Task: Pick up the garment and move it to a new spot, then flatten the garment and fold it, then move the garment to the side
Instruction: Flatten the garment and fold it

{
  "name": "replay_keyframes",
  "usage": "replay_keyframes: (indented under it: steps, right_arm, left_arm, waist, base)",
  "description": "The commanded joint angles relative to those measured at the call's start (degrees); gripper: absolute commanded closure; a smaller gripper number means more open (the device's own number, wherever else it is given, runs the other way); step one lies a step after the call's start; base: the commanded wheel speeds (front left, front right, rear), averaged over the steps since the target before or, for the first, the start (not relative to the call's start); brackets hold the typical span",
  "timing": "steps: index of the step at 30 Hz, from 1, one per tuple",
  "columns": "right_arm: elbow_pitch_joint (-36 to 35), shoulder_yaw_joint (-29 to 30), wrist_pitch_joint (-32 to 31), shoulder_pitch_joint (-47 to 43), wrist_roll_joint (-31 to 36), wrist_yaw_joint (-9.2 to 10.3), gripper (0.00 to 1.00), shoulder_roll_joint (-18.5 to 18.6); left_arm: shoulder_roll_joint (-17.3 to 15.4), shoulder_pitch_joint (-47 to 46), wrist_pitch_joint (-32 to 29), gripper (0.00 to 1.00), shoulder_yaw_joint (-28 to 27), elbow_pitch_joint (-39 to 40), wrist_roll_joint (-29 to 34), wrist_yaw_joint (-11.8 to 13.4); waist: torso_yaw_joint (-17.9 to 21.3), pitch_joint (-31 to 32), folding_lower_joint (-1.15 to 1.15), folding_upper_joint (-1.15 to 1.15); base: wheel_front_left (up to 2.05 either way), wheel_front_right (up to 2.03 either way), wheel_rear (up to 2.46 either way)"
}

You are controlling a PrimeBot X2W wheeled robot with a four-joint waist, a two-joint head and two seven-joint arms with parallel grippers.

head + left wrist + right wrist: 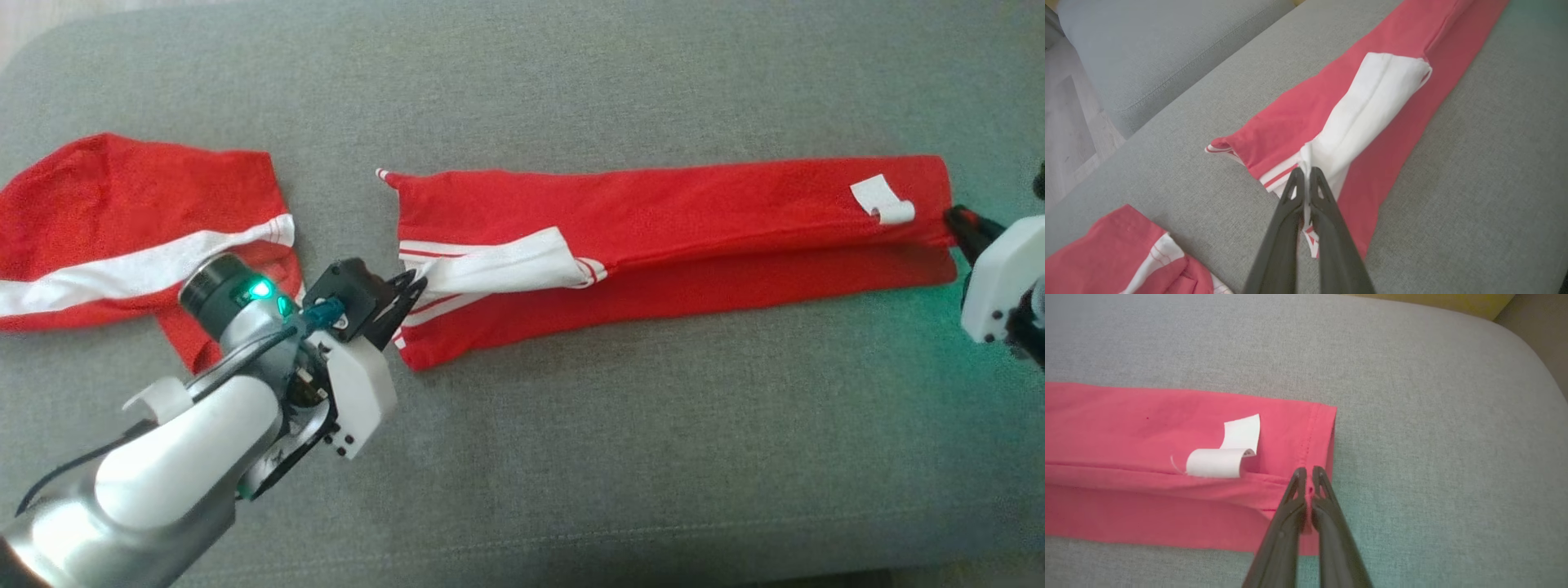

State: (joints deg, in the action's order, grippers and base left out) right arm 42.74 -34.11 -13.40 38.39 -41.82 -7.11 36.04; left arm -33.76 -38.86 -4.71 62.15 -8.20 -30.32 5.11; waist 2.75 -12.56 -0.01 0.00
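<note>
I see the red garment (694,220) lying as a long strip across the grey sofa cushion (571,457), left jaws pinching its white-striped end, right jaws pinching its hem corner, so I judge we're mid-fold and next must lay the held long edge down over the strip and let go of both ends.

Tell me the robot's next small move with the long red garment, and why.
Probably open both grippers and let go of both ends: the left gripper is shut on the garment at its white end, the right gripper at its hem, with the lengthwise fold nearly laid down.
</note>
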Motion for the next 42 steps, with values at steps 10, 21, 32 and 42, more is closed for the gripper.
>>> replay_keyframes:
  steps: [10,21,32,42]
  right_arm:
    - [-1.5,-0.8,0.4,-1.5,0.2,-0.37,0.0,1.8]
    - [-4.0,5.5,8.4,-0.4,-1.9,-0.37,0.0,1.0]
    - [-14.1,15.5,27.7,-5.2,4.9,-0.37,0.0,-6.3]
    - [-23.5,26.9,28.4,-17.1,18.0,-0.37,0.0,-17.7]
  left_arm:
    - [2.7,-1.2,3.3,0.96,-1.6,-7.8,-0.1,0.1]
    - [5.7,-0.8,11.7,0.0,-9.1,-10.5,-4.8,5.8]
    - [12.2,5.2,19.7,0.0,-30.1,-1.3,-4.4,15.6]
    - [22.7,20.5,19.7,0.0,-43.0,4.3,7.2,10.9]
  waist:
    - [1.0,-1.4,0.01,0.0]
    - [1.8,1.0,0.01,0.0]
    - [1.9,2.6,0.01,0.0]
    - [1.0,2.7,0.01,0.0]
  base:
    - [0.0,0.0,0.0]
    - [0.0,0.0,0.0]
    - [0.0,0.0,0.0]
    - [0.0,0.0,0.0]
